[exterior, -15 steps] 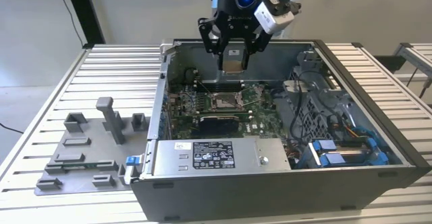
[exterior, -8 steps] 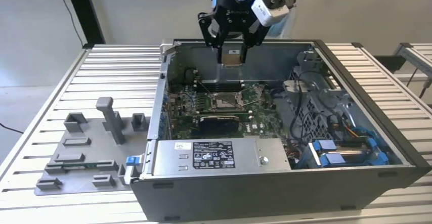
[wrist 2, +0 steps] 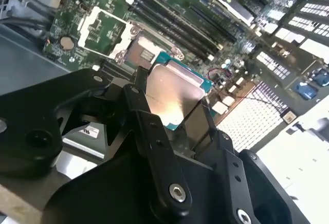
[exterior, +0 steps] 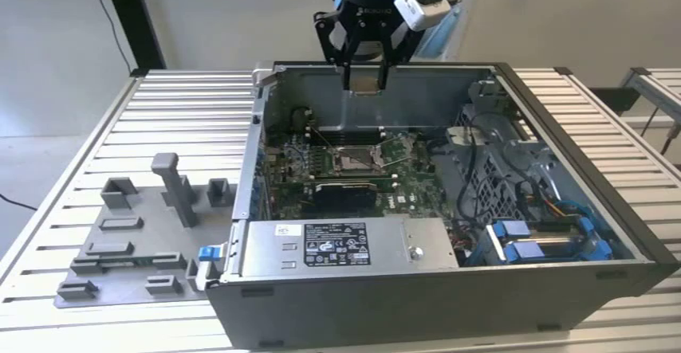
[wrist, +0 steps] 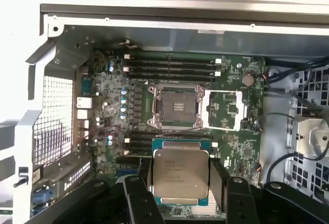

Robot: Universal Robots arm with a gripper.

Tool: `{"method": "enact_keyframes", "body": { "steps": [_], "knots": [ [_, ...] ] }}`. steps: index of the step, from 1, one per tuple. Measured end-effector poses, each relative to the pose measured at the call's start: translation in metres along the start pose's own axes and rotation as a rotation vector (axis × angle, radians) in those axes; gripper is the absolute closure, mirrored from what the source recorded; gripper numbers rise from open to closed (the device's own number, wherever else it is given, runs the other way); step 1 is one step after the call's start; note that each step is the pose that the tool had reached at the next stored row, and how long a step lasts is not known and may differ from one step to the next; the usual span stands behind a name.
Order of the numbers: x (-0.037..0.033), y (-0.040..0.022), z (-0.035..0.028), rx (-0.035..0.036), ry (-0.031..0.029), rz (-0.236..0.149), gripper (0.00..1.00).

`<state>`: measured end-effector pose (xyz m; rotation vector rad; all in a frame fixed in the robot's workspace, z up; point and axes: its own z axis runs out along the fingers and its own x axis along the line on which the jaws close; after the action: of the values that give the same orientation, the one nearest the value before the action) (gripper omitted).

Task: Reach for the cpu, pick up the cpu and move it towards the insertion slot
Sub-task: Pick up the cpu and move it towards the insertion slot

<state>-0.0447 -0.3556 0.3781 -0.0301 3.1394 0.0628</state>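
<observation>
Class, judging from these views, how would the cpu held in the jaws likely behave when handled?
The cpu looks thin and flat, so probably stiff and light. Its smooth metallic top suggests it might slip. Held only at opposite edges by the gripper above the insertion slot, it is likely fragile if dropped.

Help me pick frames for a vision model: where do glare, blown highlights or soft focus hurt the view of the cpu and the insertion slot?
Second wrist view: glare whitens the cpu; the gripper looks soft up close. First wrist view: the cpu and the insertion slot are evenly lit, with the case edges blown out. Exterior view: even light, but the slot is small.
</observation>
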Motion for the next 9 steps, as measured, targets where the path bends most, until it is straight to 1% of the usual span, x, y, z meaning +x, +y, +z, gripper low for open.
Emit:
{"method": "enact_keyframes", "body": {
  "steps": [2,5,9],
  "knots": [
    [-0.0016,0.0052,0.0002,0.0,0.0,0.0,1.0],
    [-0.0042,0.0113,0.0006,-0.0001,-0.0001,0.0,1.0],
    [-0.0066,0.0169,0.0008,-0.0001,0.0,0.0,1.0]
  ]
}}
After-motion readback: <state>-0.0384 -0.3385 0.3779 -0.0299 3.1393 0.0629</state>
